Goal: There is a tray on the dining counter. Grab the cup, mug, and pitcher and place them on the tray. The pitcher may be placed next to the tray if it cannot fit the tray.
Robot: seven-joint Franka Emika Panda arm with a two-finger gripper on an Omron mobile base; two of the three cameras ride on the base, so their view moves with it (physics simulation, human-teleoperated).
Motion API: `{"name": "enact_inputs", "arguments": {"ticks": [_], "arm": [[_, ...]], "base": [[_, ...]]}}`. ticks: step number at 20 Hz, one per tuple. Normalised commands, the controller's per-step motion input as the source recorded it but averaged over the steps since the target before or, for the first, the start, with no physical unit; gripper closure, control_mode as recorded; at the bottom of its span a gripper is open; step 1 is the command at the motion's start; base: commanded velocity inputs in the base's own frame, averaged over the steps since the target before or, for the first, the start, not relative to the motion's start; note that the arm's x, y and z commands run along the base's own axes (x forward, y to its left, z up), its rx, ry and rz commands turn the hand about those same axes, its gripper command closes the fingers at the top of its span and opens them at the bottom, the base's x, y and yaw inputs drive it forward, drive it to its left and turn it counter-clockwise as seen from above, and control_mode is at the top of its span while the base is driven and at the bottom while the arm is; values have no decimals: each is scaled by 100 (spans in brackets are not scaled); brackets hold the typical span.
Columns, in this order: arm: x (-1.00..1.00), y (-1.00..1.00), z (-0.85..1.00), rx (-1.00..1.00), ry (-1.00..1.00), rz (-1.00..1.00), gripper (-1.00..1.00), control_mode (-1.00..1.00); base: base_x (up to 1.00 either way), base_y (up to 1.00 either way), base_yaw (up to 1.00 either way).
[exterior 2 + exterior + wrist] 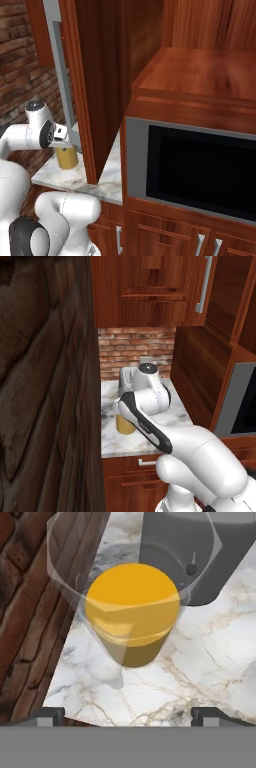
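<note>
The pitcher [132, 612] is a clear cylinder with yellow-orange liquid inside. It stands upright on a marble counter top [175, 416] beside the brick wall. In the hand view I look straight down into it. My gripper [128, 716] hangs just above it, open, with its fingertips [46, 714] set wide at the view's lower corners and nothing between them. From the base views the pitcher [125, 425] [66, 157] shows under my hand [59, 134]. The tray, cup, mug and dining counter are out of view.
A grey coffee machine stands right behind the pitcher. The brick wall [135, 351] backs the narrow counter, with wood cabinets [150, 291] overhead. A tall dark panel [45, 381] closes the left side. A built-in microwave [200, 170] sits to the right.
</note>
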Motion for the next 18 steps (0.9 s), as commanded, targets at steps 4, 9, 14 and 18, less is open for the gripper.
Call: {"name": "enact_inputs", "arguments": {"ticks": [4,9,14,18], "arm": [[22,11,-10,0,0,0,-100,-100],[22,10,-15,0,0,0,-100,-100],[21,10,-19,0,0,0,-100,-100],[23,6,-17,0,0,0,-100,-100]], "base": [[0,0,0],[0,0,0],[0,0,0],[0,0,0]]}}
